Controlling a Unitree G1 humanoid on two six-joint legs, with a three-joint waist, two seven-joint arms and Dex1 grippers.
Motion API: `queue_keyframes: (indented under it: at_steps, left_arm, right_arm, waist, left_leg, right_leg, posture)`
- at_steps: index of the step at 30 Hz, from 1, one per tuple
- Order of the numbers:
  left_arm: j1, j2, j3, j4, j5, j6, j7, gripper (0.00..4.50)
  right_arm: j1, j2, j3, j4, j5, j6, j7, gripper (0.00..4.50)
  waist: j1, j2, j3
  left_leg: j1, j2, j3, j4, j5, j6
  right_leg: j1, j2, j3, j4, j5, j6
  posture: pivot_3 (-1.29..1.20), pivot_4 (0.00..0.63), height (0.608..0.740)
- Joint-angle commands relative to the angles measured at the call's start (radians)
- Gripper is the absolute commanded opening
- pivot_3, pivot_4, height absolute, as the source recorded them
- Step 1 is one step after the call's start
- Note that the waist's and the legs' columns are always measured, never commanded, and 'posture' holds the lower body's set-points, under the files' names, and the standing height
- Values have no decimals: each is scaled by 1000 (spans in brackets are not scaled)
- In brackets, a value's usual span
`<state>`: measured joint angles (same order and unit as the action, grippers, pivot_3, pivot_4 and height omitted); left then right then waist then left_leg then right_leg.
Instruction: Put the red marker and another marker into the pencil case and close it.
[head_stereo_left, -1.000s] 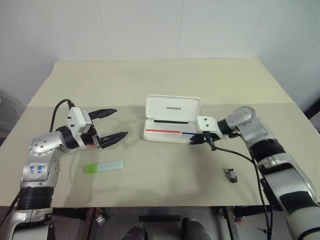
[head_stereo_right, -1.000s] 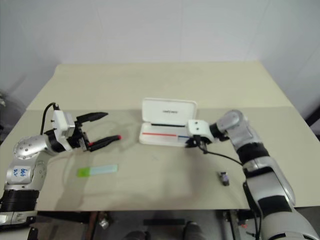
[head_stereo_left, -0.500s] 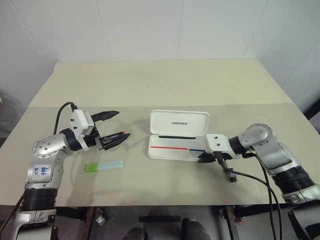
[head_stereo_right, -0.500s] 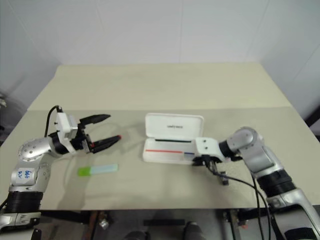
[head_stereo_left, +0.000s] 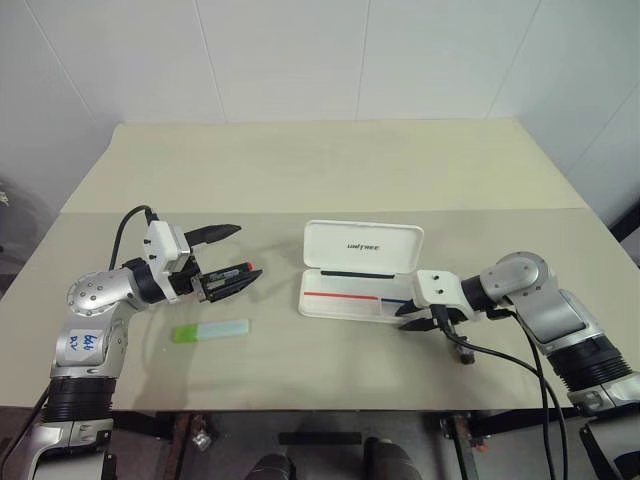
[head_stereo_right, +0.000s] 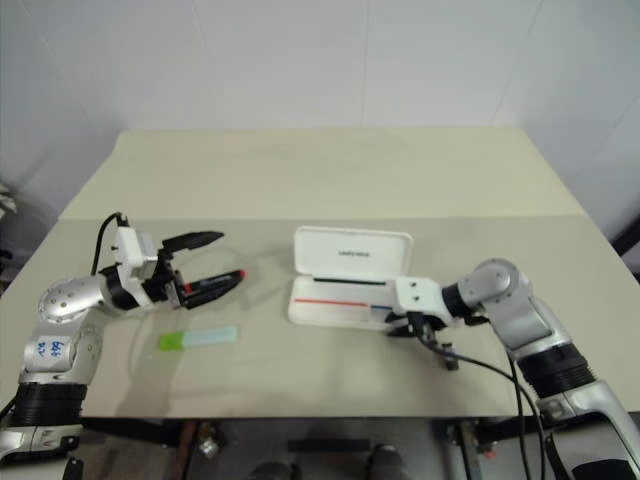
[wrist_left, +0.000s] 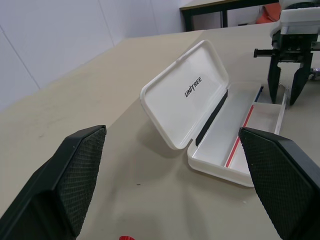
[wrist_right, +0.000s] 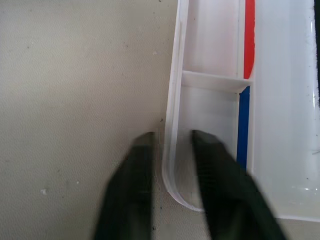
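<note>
Beige table (head_stereo_left: 330, 170) carries: open white pencil case (head_stereo_left: 358, 270) at centre, green highlighter (head_stereo_left: 210, 331) near left, small dark object (head_stereo_left: 463, 352) near right.

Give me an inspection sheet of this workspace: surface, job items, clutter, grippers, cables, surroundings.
Surface: beige table, a crease line across it.
Job's things: pencil case open, lid upright, tray holds no marker; red marker lies along the left gripper's lower finger; green highlighter flat on the table.
Clutter: small dark object near the front edge.
Grippers: left gripper open wide, facing the case; right gripper slightly parted, fingers straddling the tray's corner rim.
Cables: black cable trails from the right wrist; another loops at the left wrist.
Surroundings: white wall panels behind.
</note>
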<state>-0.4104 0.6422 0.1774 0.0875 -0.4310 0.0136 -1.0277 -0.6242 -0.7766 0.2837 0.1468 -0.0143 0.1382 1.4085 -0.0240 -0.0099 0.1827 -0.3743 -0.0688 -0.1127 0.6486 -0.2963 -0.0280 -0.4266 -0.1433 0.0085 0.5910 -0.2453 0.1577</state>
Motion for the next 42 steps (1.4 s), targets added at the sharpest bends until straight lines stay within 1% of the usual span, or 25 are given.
queue_keyframes:
  at_steps: [1, 3, 6, 10, 13, 16, 17, 20, 23, 28, 34, 39, 42]
  left_arm:
    - [11, 3, 7, -36, -14, 0, -5, 4500]
    - [13, 5, 9, -38, -14, 0, -7, 4500]
    - [19, 8, 14, -46, -18, 2, -7, 4500]
    - [31, 19, 28, -45, -17, -2, -11, 4500]
    - [45, 30, 48, -44, -16, -1, -1, 4500]
    - [71, 53, 83, -13, -12, -14, -4, 4500]
    - [83, 67, 94, 11, -5, -26, -11, 4500]
    - [100, 105, 116, 89, 13, -65, -37, 4500]
    - [82, 142, 118, 199, 31, -108, -65, 4500]
    - [-22, 186, 71, 460, 112, -213, -114, 4500]
    - [-222, 177, -1, 783, 212, -340, -166, 4500]
    - [-362, 142, -72, 975, 296, -389, -179, 4500]
    - [-410, 128, -98, 1048, 335, -405, -174, 4500]
  right_arm:
    - [-10, -12, -22, -65, 50, 1, 28, 2585]
    - [-12, -16, -33, -92, 88, 16, 55, 2585]
    - [-8, -23, -60, -145, 191, 36, 124, 2585]
    - [-6, -27, -89, -174, 266, 59, 124, 2585]
    - [-11, -6, -147, -160, 323, 69, 72, 3191]
    - [-14, 7, -218, -116, 371, 86, 23, 4184]
    - [-13, 9, -243, -90, 367, 61, -3, 4469]
    - [0, 5, -308, -28, 378, 42, -49, 4469]
    - [28, -15, -357, 16, 371, 18, -78, 4469]
    - [99, -45, -406, -2, 361, 13, -135, 4469]
    - [167, -42, -431, -108, 382, 58, -210, 4469]
    - [222, -44, -454, -192, 394, 95, -261, 4469]
    - [248, -52, -470, -228, 407, 112, -280, 4469]
  waist:
    - [0, 0, 0]
    - [-3, 0, 0]
    - [-2, 0, 0]
    - [0, 0, 0]
    - [1, 0, 0]
    - [-2, 0, 0]
    - [-2, 0, 0]
    - [0, 0, 0]
    - [0, 0, 0]
    - [10, 0, 0]
    - [22, 0, 0]
    - [23, 0, 0]
    - [21, 0, 0]
  left_leg:
    - [0, 0, 0, 0, 0, 0]
    - [0, 0, 0, -1, 0, 0]
    - [0, 0, 0, -1, 0, 0]
    - [0, 0, 0, -1, 0, 0]
    - [0, 0, 0, -1, 0, 0]
    - [0, 0, 0, -1, 0, 0]
    - [0, 1, 0, -1, 0, 0]
    - [0, 1, 0, -1, 0, 0]
    - [0, 1, 0, -1, 0, 0]
    - [0, 1, 1, -1, 0, 1]
    - [0, 0, 2, -1, 0, 1]
    - [0, 0, 2, -1, -1, 1]
    - [0, 0, 3, -1, -1, 2]
  right_leg:
    - [0, 0, 0, 0, 0, 0]
    - [0, 0, 0, 0, 0, 0]
    - [0, 0, 0, -1, 0, 0]
    - [0, 0, 0, -1, 0, 0]
    - [0, 0, 0, -1, 0, 0]
    - [0, 0, 0, -1, 0, 0]
    - [0, 0, 0, -1, 0, 0]
    - [-1, 0, 0, -1, 0, 0]
    - [-1, 0, 0, -1, 0, 0]
    - [-1, 0, 0, -1, 0, 0]
    - [-1, 0, 0, 0, 0, 0]
    - [-1, 0, 0, 2, 0, 0]
    - [0, 0, 0, 3, 1, 1]
  posture:
    - [0, 150, 740]
    - [0, 150, 740]
    - [0, 150, 740]
    - [0, 150, 740]
    - [0, 150, 740]
    - [0, 150, 740]
    - [0, 150, 740]
    - [0, 150, 740]
    - [0, 150, 740]
    - [0, 150, 740]
    - [0, 150, 740]
    - [0, 150, 740]
    - [0, 150, 740]
